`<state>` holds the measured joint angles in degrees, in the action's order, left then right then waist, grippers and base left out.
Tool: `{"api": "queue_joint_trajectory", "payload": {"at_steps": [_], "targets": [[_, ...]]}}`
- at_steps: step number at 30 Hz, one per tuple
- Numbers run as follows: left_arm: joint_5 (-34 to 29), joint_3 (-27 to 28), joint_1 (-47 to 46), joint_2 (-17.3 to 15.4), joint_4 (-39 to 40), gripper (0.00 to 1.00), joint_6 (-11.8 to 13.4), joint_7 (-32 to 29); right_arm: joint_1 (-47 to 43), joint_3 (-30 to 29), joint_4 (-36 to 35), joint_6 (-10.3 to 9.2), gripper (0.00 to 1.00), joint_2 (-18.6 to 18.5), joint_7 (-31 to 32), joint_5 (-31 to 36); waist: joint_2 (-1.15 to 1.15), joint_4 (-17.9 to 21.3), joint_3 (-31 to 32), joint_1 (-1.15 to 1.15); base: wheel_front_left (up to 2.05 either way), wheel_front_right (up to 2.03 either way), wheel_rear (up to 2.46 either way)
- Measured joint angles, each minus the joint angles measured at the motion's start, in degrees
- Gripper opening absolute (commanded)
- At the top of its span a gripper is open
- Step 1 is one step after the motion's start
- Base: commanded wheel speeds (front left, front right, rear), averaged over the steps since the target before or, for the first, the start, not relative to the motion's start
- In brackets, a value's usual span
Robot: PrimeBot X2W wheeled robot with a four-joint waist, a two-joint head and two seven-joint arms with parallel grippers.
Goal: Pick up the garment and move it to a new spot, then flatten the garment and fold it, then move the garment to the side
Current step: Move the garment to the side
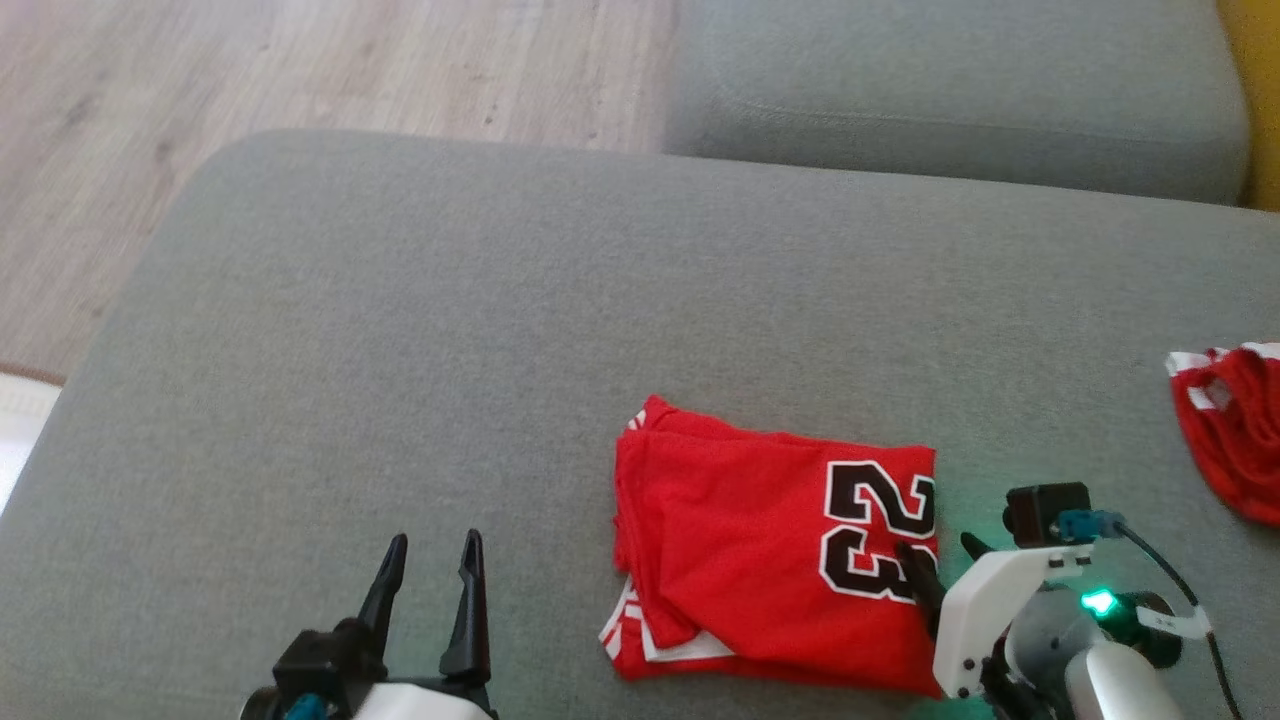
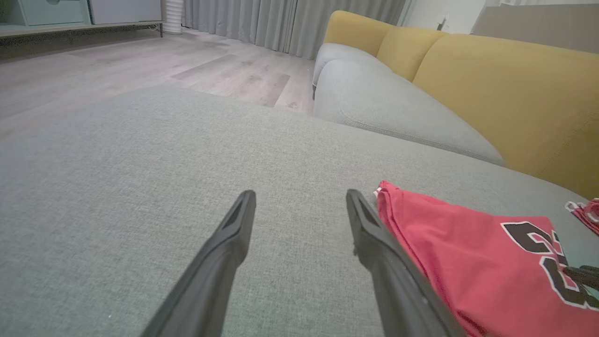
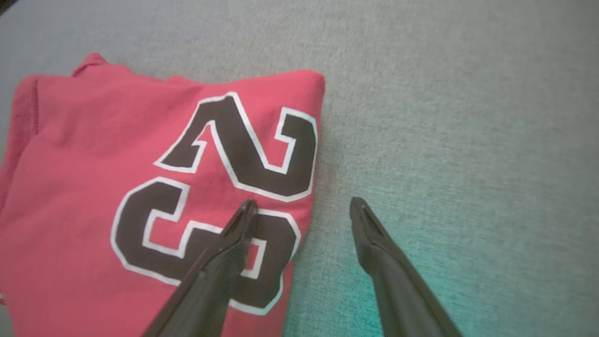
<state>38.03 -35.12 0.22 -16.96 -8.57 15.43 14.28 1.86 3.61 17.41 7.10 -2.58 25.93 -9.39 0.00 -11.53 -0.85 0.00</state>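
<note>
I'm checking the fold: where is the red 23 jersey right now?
Head view: the folded jersey lies right of centre on the grey cushion, the open right gripper straddling its right edge; another red garment lies farther right.

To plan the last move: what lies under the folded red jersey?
The grey cushion shows around the jersey; the part directly beneath it is covered by the folds.

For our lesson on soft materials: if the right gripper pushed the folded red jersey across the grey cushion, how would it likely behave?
The jersey is probably floppy: its layered edges lie loose, so a push may bunch it. It looks thin, so likely light. The woven cushion may drag on it.
</note>
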Motion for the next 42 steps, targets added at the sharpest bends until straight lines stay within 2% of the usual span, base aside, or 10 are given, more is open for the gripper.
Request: {"api": "queue_joint_trajectory", "payload": {"at_steps": [3, 4, 5, 6, 7, 8, 16, 27, 36, 42], "targets": [[-0.42, 0.22, 0.01, 0.31, -0.31, 1.00, -0.33, 0.00, 0.63, 0.08, 1.22, 0.00, 1.00, 0.00, 1.46, -0.71, 0.00, -1.04, -0.92, 0.00, 0.00, 0.00, 0.00], [-0.68, 0.30, 0.01, 0.43, -0.38, 1.00, -0.37, 0.00, 1.02, 0.09, 1.66, 0.00, 0.91, 0.00, 1.82, -1.59, 0.00, -1.31, -1.20, 0.00, 0.00, 0.00, 0.00], [-0.90, 0.41, 0.01, 0.58, -0.38, 1.00, -0.41, 0.00, 1.42, 0.15, 1.89, 0.00, 0.53, 0.00, 1.83, -2.57, 0.00, -1.51, -1.45, 0.00, 0.00, 0.00, 0.00], [-0.99, 0.52, 0.01, 0.76, -0.41, 1.00, -0.67, 0.00, 1.82, 0.23, 1.97, 0.00, 0.38, -0.01, 1.87, -3.15, 0.00, -1.65, -1.67, 0.00, 0.00, 0.00, 0.00], [-1.20, 0.68, 0.01, 0.91, -0.42, 1.00, -0.82, 0.00, 2.33, 0.29, 2.21, 0.00, 0.09, -0.01, 1.91, -3.22, 0.00, -1.72, -1.89, 0.00, 0.00, 0.00, 0.00], [-1.30, 0.89, 0.01, 1.10, -0.42, 1.00, -0.90, 0.00, 2.75, 0.27, 2.38, 0.00, 0.00, 0.00, 1.89, -3.22, 0.00, -1.71, -2.11, 0.00, 0.00, 0.00, 0.00], [-2.86, 1.52, -0.05, 1.41, -0.37, 1.00, -1.89, 0.01, 7.62, -1.63, 0.54, 0.01, 0.00, -0.57, -0.79, -1.66, 0.00, 1.93, -3.36, 0.00, 0.00, 0.00, 0.00], [-4.98, 1.43, -4.33, 1.91, 1.53, 1.00, -2.85, 0.01, 12.82, -4.15, -8.90, 0.01, 0.00, -10.24, 2.91, -1.42, 0.00, 14.36, -6.65, 0.00, 0.00, 0.00, 0.00], [-5.84, 1.54, -8.57, 1.46, 1.76, 1.00, -2.88, -0.16, 15.88, -4.64, -10.42, 0.00, 0.00, -9.84, 2.22, -2.29, 0.00, 24.67, -11.85, 0.00, 0.00, 0.00, 0.00], [-5.84, 1.65, -9.19, 1.15, 1.75, 1.00, -2.83, -0.60, 21.12, -4.55, -7.68, 0.01, 0.00, -8.99, 1.71, -2.29, 0.00, 26.40, -14.14, 0.01, 0.00, 0.00, 0.00]]}}
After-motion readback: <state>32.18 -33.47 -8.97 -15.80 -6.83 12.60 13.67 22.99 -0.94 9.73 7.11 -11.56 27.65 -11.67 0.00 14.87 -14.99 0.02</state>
